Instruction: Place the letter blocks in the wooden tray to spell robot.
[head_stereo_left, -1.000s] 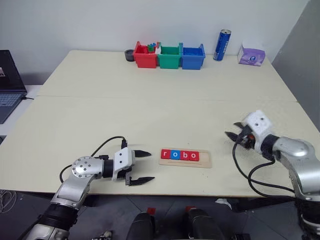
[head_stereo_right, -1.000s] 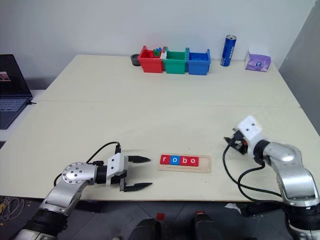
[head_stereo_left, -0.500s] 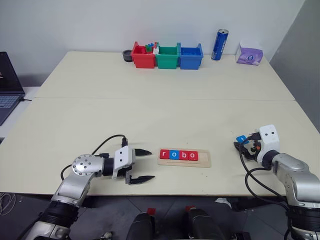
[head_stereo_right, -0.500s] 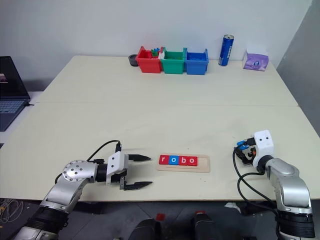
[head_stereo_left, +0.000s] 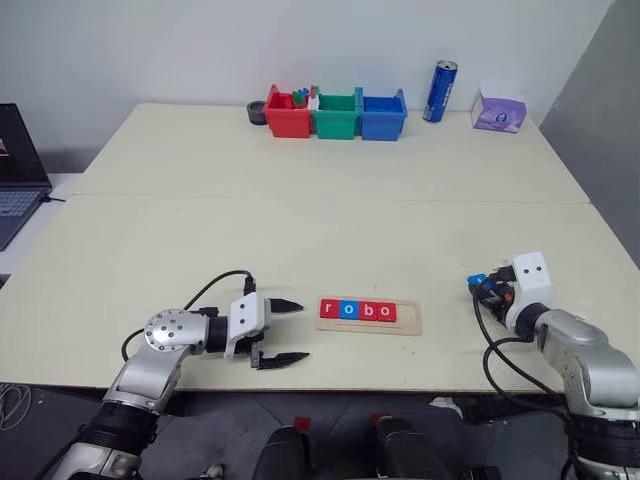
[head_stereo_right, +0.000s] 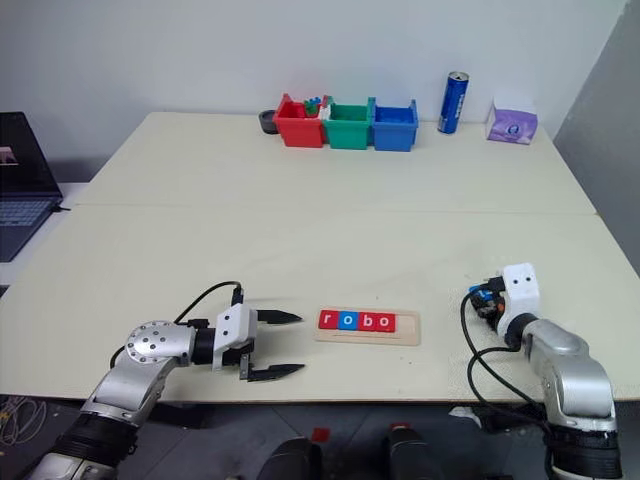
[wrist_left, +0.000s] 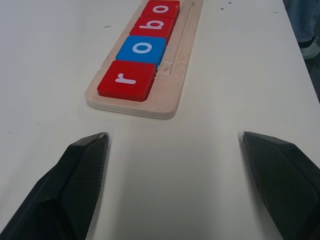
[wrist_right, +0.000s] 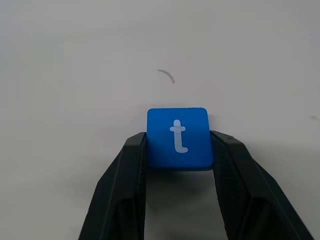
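Note:
The wooden tray (head_stereo_left: 410, 319) lies near the table's front edge with several letter blocks in a row reading r (wrist_left: 127, 80), o (wrist_left: 142, 50), b (head_stereo_left: 366, 311), o (head_stereo_left: 385, 312); its right end slot is bare. My left gripper (head_stereo_left: 302, 330) rests open just left of the tray, fingers pointing at it, holding nothing. Far to the right, a blue block with a white t (wrist_right: 178, 137) sits low at the table surface, and my right gripper (wrist_right: 178, 141) is shut on its two sides. In the head view that block (head_stereo_left: 478, 279) shows as a blue spot at the right gripper's tip.
Red (head_stereo_left: 287, 112), green (head_stereo_left: 336, 113) and blue (head_stereo_left: 382, 113) bins stand at the back edge, with a blue can (head_stereo_left: 440, 91) and a purple pack (head_stereo_left: 501, 110) to their right. A laptop (head_stereo_left: 15, 165) sits off the table's left side.
My right gripper came down to the table at the right and closed on the blue t block. The left gripper and the tray stayed put.

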